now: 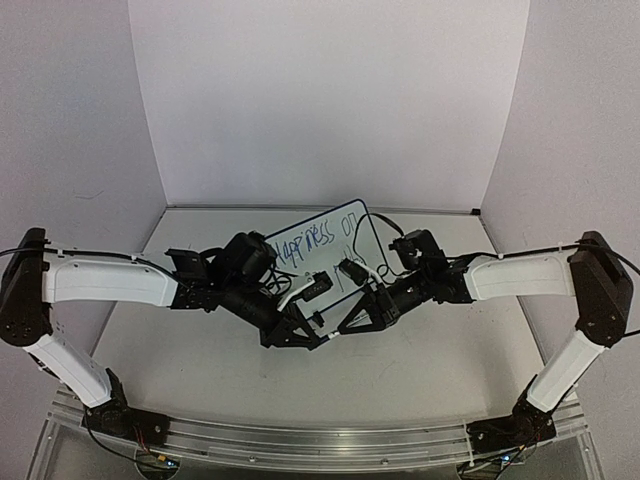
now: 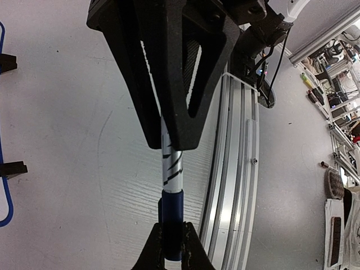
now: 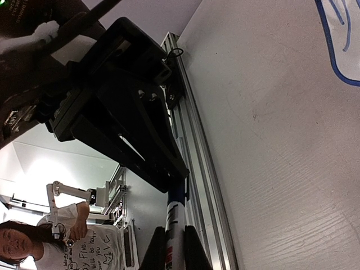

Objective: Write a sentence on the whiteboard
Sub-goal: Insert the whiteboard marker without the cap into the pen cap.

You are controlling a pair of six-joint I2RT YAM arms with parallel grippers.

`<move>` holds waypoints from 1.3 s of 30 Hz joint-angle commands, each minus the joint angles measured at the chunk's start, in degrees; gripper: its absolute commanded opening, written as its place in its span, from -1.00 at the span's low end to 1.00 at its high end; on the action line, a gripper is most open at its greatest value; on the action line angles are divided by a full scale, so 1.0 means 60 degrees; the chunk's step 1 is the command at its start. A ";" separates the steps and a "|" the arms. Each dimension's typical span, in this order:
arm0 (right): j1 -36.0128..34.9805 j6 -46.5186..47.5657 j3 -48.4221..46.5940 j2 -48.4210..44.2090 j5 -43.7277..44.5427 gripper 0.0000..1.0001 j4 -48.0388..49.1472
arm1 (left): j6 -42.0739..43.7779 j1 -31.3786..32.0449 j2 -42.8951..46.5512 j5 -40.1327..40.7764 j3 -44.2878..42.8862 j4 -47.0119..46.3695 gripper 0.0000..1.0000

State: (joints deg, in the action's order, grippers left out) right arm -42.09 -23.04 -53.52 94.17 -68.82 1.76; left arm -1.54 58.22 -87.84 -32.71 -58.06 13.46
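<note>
The whiteboard [image 1: 332, 217] stands at the back middle of the table. On it the sentence [image 1: 315, 241] reads "Happiness on" in blue; lower lettering is hidden behind the arms. In front of the board both grippers meet tip to tip over a marker pen [image 2: 172, 169]. My left gripper [image 2: 171, 248] is shut on the pen's dark-blue cap [image 2: 171, 211]. My right gripper [image 3: 175, 251] is shut on its silver barrel [image 3: 174, 225]. In the top view the left gripper [image 1: 312, 335] and right gripper [image 1: 345, 322] nearly touch. The board's blue rim [image 2: 4, 169] and corner [image 3: 333, 50] show at the wrist views' edges.
An aluminium rail [image 1: 320, 440] runs along the table's near edge, well clear of the grippers [image 2: 236, 169]. Black clip feet [image 2: 11, 169] hold the board. White walls close in the back and sides. A person [image 3: 17, 242] sits beyond the table.
</note>
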 commanded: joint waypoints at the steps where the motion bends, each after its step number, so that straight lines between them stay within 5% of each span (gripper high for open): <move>1: -0.0488 0.0198 -0.0300 0.0110 -0.0419 -1.00 0.0674 | 0.0007 0.0053 -0.0125 -0.0141 -0.1001 -0.2542 -1.00; 20: -0.0599 0.0222 -0.0326 0.0117 -0.0470 -1.00 0.0687 | -0.0045 0.0053 -0.0250 -0.0264 -0.1109 -0.2839 -1.00; 26: -0.0462 0.0149 -0.0019 -0.0379 0.1010 -1.00 0.0626 | 0.0035 0.0053 0.0251 0.0050 -0.0709 -0.1227 -0.99; 35: 0.0129 -0.0031 -0.0015 -0.0798 0.1266 -1.00 0.0630 | -0.1302 0.0023 0.1563 0.0772 0.0890 -0.0881 0.10; 39: 0.0129 -0.0082 -0.0180 -0.0657 0.0688 -1.00 0.0630 | -0.1629 0.0024 0.1304 0.0455 0.0897 -0.0944 0.34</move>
State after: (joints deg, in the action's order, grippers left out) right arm -41.12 -23.13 -52.64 90.74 -61.38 3.81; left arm -7.97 58.24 -80.20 -28.86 -52.85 8.43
